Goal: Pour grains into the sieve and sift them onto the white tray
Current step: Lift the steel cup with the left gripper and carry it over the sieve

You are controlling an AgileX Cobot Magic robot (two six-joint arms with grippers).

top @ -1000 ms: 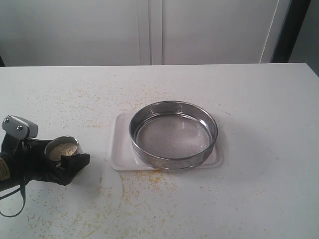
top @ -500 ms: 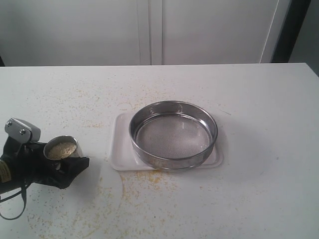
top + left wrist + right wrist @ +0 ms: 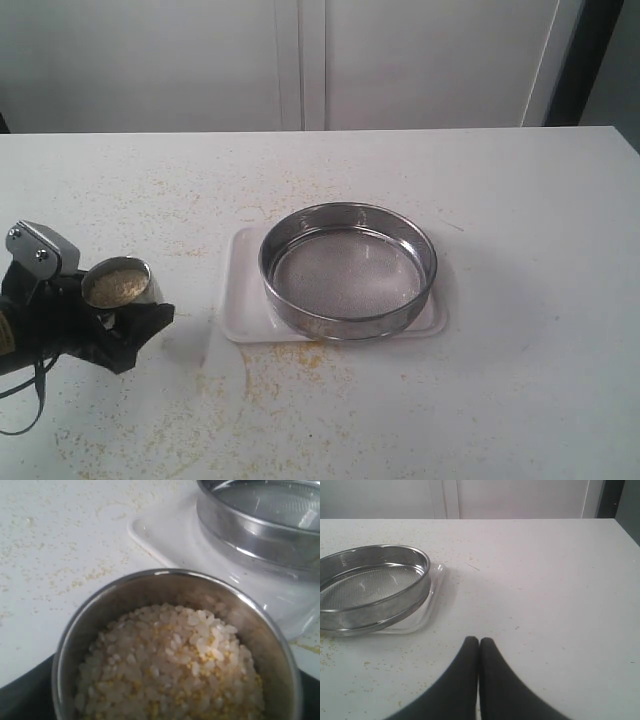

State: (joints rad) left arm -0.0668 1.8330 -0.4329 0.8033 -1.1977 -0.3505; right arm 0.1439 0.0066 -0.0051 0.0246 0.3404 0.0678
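A pale heap of whitish rice-like and yellow millet-like grains fills a small rounded steel cup that stands between the black fingers of the robot's left gripper. Those fingers already pinch the cup. The cup is upright, apparently so nothing spills before the pour. Beyond the fingertips, well apart from the cup, sits the wide shallow round stainless-steel sieve. Its grey mesh is bare, and it rests on the flat white rectangular tray, so whatever falls through should land there. Between cup and tray lies open white tabletop, dusted with stray yellow specks. Nothing blocks a carry across, though the cup must clear the sieve's raised wall. The right gripper, its fingers pressed together on nothing, hangs over bare table apart from the sieve.
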